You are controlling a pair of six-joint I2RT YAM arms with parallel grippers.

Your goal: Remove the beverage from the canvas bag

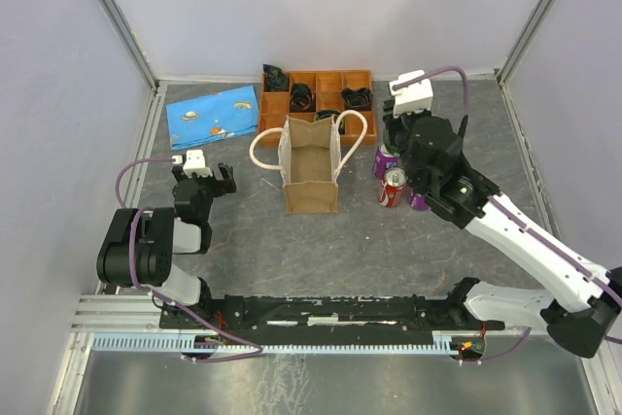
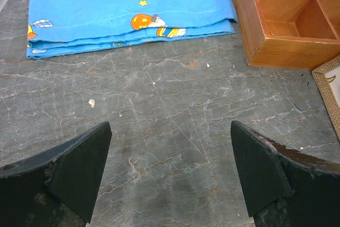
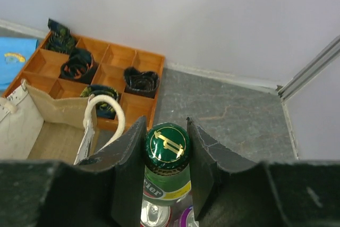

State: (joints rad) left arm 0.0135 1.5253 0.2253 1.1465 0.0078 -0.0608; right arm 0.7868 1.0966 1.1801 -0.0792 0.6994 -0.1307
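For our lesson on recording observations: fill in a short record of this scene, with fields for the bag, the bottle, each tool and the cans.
bag: upright, open, no drink seen inside
bottle: green, outside the bag, cap between the right tool's fingers
right tool: shut on bottle
left tool: open, holding nothing
red can: upright, right of bag
purple can: behind red can

A robot lab test cell: a left arm point(image 1: 146, 250) and a right arm point(image 1: 525, 240) bolted to a black rail point(image 1: 321, 313) at the edge of a grey worktop point(image 1: 321, 250). Plain pale wall panels point(image 1: 321, 7) in aluminium framing point(image 1: 117, 17) box it in, and purple cables point(image 1: 131, 177) loop from the arms.
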